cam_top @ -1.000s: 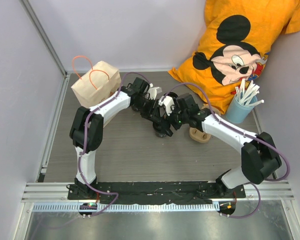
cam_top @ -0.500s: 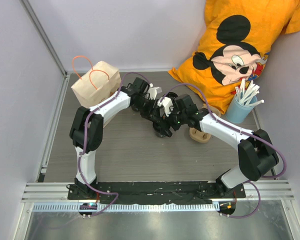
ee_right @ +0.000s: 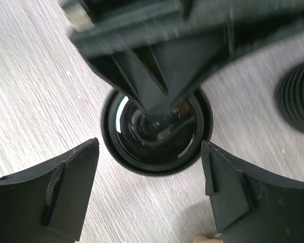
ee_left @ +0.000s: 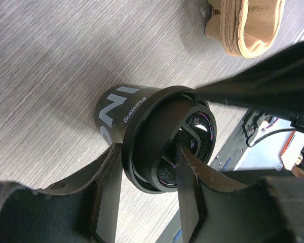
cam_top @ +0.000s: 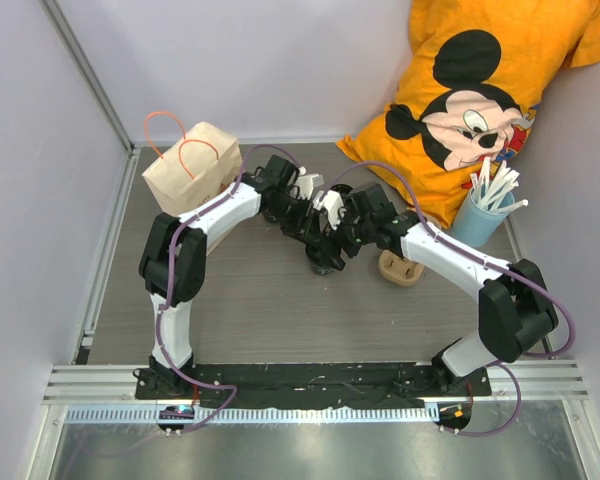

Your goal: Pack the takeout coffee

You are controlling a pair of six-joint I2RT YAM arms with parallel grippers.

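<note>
The black takeout cup (cam_top: 323, 262) stands on the table between both arms. In the left wrist view the cup (ee_left: 114, 109) shows white lettering, and its black lid (ee_left: 152, 136) sits tilted on the rim. My left gripper (cam_top: 310, 235) is shut on the lid's edge, one finger outside and one over the lid's top (ee_left: 149, 190). My right gripper (cam_top: 342, 238) hovers just above the cup, wide open and empty (ee_right: 149, 147), its fingers on either side of the lidded cup (ee_right: 157, 152). The left finger crosses the lid from above in that view.
The brown paper bag (cam_top: 192, 165) stands at the back left. The beige pulp carrier (cam_top: 400, 268) lies just right of the cup, also in the left wrist view (ee_left: 251, 25). A light blue cup of straws (cam_top: 480, 215) and an orange shirt (cam_top: 480, 100) are at the back right.
My right gripper has shifted a little left and closer over the cup. My left gripper stays on the lid; the cup has not moved.
</note>
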